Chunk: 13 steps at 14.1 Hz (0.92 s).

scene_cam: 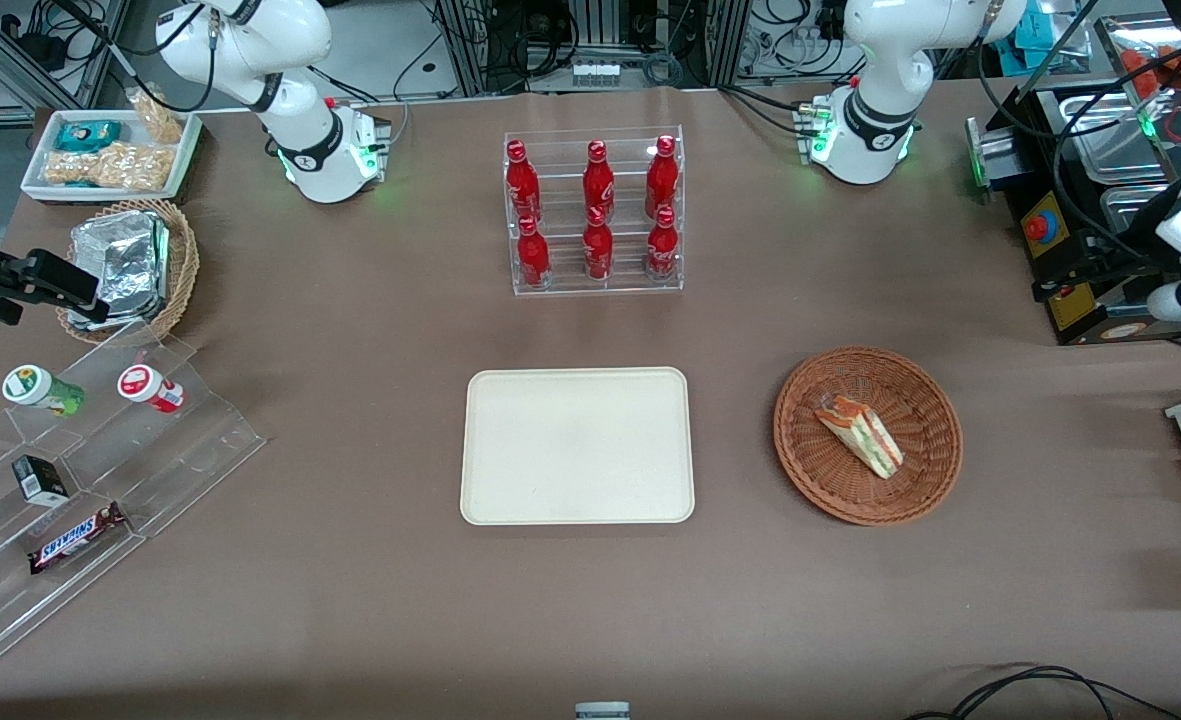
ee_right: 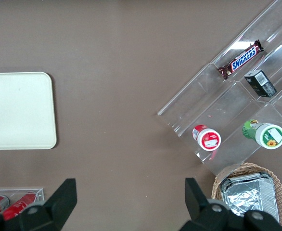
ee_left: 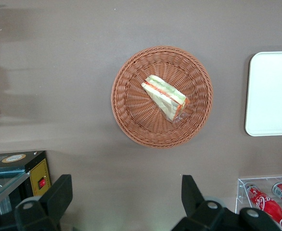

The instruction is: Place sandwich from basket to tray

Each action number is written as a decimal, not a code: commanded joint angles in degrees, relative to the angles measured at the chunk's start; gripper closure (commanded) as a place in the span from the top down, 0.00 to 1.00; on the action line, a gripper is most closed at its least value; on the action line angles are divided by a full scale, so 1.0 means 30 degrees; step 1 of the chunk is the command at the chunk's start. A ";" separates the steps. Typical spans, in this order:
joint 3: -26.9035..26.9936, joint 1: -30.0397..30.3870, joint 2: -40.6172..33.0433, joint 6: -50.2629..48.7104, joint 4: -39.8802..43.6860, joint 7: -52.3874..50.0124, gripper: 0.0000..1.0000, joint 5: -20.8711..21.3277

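The sandwich (scene_cam: 860, 437) (ee_left: 164, 97), a clear-wrapped triangular wedge with green and orange-red filling, lies in the shallow reddish-brown wicker basket (scene_cam: 812, 480) (ee_left: 131, 120). The cream rectangular tray (scene_cam: 577, 445) (ee_left: 272, 94) (ee_right: 18, 110) lies flat beside the basket, toward the parked arm's end, with nothing on it. My gripper (ee_left: 125, 193) hangs high over the table, open, its two dark fingers (ee_left: 59, 192) wide apart with only bare tablecloth between them. It is well clear of the basket and is farther from the front camera than the basket.
A clear rack of red bottles (scene_cam: 595, 215) (ee_left: 271, 202) stands farther back than the tray. A black box with a red button (scene_cam: 1045, 225) (ee_left: 35, 178) sits at the working arm's end. A tiered acrylic snack stand (scene_cam: 80, 460), a tan basket of foil packs (scene_cam: 130, 265) and a white snack tray (scene_cam: 110, 150) lie at the parked arm's end.
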 commanded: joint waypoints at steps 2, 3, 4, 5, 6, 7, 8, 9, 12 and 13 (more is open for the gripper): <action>0.0234 -0.0191 0.0295 -0.0496 0.0625 -0.0107 1.00 -0.0296; 0.0234 -0.0191 0.0296 -0.0525 0.0597 -0.0137 1.00 -0.0326; 0.0205 -0.0191 0.0325 -0.0583 0.0596 -0.0108 1.00 -0.0326; 0.0175 -0.0162 0.0499 -0.0555 0.0625 -0.0137 1.00 -0.0326; 0.0146 -0.0191 0.0530 -0.0554 0.0626 -0.0166 1.00 -0.0326; 0.0146 -0.0191 0.0530 -0.0583 0.0597 -0.0138 1.00 -0.0326; 0.0117 -0.0220 0.0530 -0.0613 0.0538 -0.0137 1.00 -0.0297; 0.0058 -0.0220 0.0559 -0.0700 0.0480 -0.0108 1.00 -0.0239; -0.0322 -0.0308 0.0705 -0.1462 0.0334 -0.0108 1.00 -0.0062; -0.0439 -0.0395 0.1170 -0.1288 0.0333 -0.0253 1.00 -0.0062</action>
